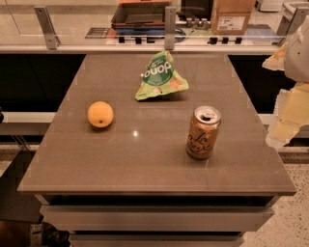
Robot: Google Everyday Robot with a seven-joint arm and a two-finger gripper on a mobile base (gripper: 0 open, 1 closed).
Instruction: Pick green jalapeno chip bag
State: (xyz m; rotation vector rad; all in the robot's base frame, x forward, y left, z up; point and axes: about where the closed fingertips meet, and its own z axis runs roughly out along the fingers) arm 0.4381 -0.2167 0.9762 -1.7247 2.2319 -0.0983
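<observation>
Green jalapeno chip bag (161, 77), crinkly and light-green, sat far-centre on the grey bench (145, 159), standing apart, likely for easy grasping. The pale tool (289, 108) hung off the right edge, its jaws fully open.

Grey table (145, 164) w/ three items: a green chip bag, an orange (100, 114) on the left side, and a tan drink can (203, 132) upright at front right, tab opening on top. They are well apart. Behind the table: cardboard box (233, 15), dark tray (140, 14).
</observation>
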